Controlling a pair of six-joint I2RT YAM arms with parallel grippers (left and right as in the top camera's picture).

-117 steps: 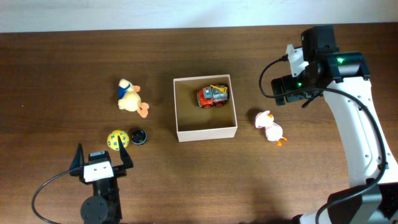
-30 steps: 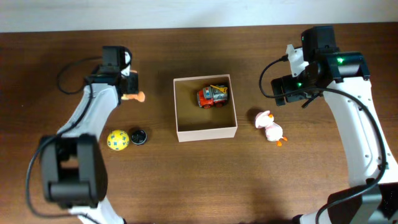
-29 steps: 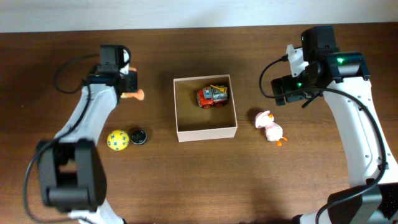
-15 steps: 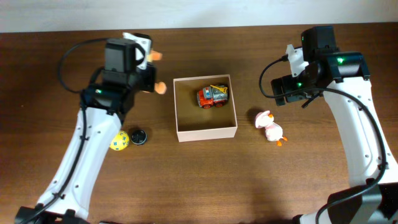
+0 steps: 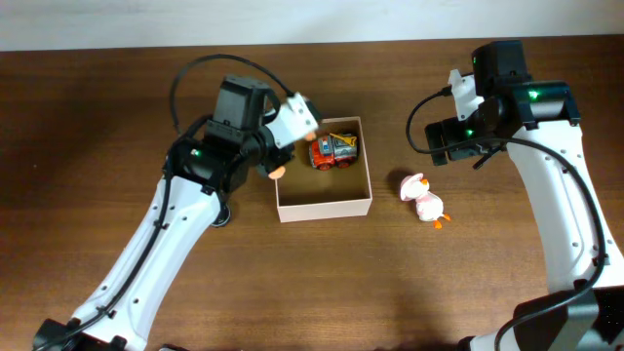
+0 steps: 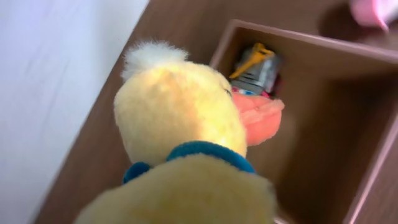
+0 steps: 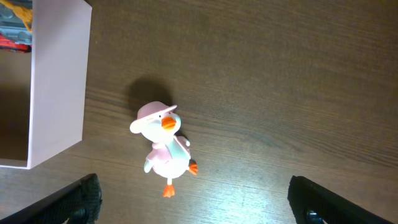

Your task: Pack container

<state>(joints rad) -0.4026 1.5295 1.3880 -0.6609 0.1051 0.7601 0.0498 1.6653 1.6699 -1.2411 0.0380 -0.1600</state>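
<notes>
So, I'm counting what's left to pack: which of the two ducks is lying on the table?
The pink duck, on the table right of the box. The yellow duck is off the table, held up at the box's left wall.

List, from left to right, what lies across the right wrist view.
container → pink duck toy → the finger at lower right of the right tool. The toy car and the other finger overlap the container's span, so they are left out.
</notes>
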